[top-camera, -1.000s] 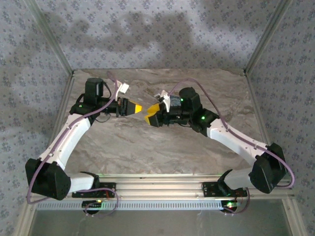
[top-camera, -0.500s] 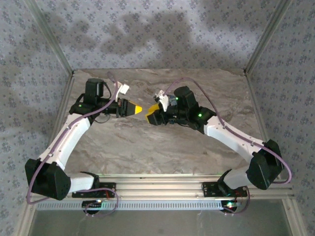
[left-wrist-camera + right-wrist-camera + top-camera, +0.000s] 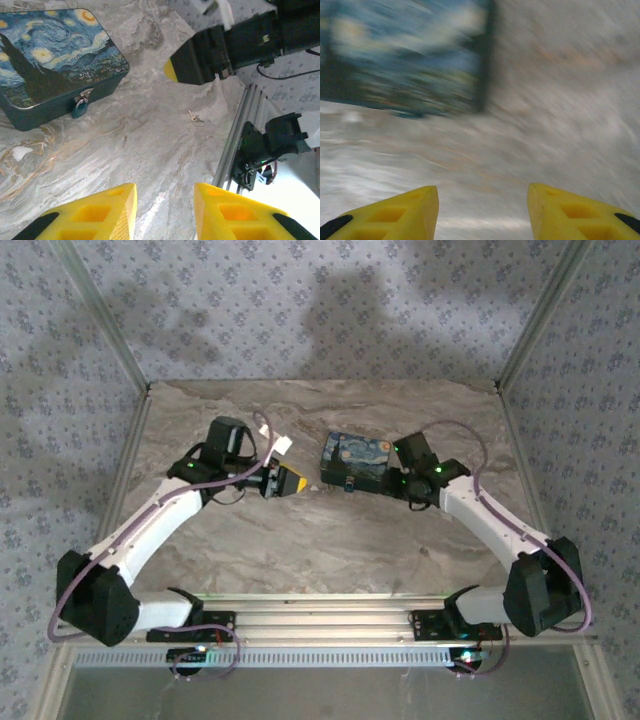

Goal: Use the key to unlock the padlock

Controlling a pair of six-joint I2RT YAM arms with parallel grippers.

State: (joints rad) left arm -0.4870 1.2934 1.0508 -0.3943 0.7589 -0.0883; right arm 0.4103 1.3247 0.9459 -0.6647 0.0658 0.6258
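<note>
One padlock [image 3: 80, 108], one key [image 3: 194, 117] — two tools: left tool [image 3: 165, 200], right tool [image 3: 482, 200].

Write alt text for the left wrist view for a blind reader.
A small padlock hangs from the clasp of a starry-night-print box on a marble table. A tiny key lies apart to its right; the left gripper is open below.

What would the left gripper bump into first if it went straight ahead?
Probably the bare marble table, in the gap between the painted box and the right gripper. Depth is hard to judge, so that is a guess.
</note>
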